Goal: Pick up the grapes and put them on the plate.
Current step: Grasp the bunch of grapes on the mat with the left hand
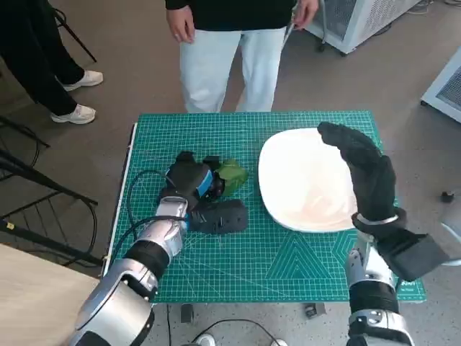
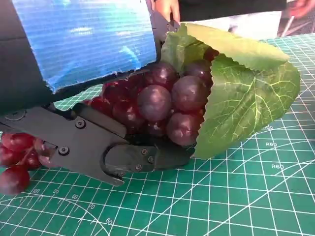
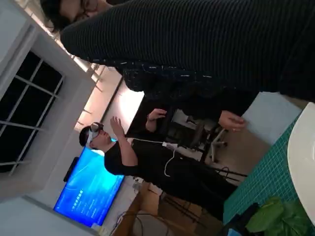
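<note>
The bunch of dark purple grapes with broad green fabric leaves (image 2: 167, 101) is lying on the green gridded cutting mat (image 1: 252, 259), to the left of the plate and apart from it. The black left hand with blue tape over its back (image 1: 193, 184) is lying over the bunch; in the left wrist view its black fingers (image 2: 133, 157) are reaching under and around the berries, touching them, though whether the grip is firm I cannot tell, since the bunch is resting on the mat. A few berries are spilling out past the hand on the side away from the leaves.

The step in hand appears to be the grasp itself: closing on the grapes before any lift. The next move is probably calling for a secure hold round the body of the bunch, then a lift and a carry rightward to the large white oval plate (image 1: 288, 180).

The right hand in its black knitted glove (image 1: 364, 169) is hovering over the plate's right part, fingers extended and holding nothing. A person in pale trousers (image 1: 227, 61) is standing beyond the table's far edge.
</note>
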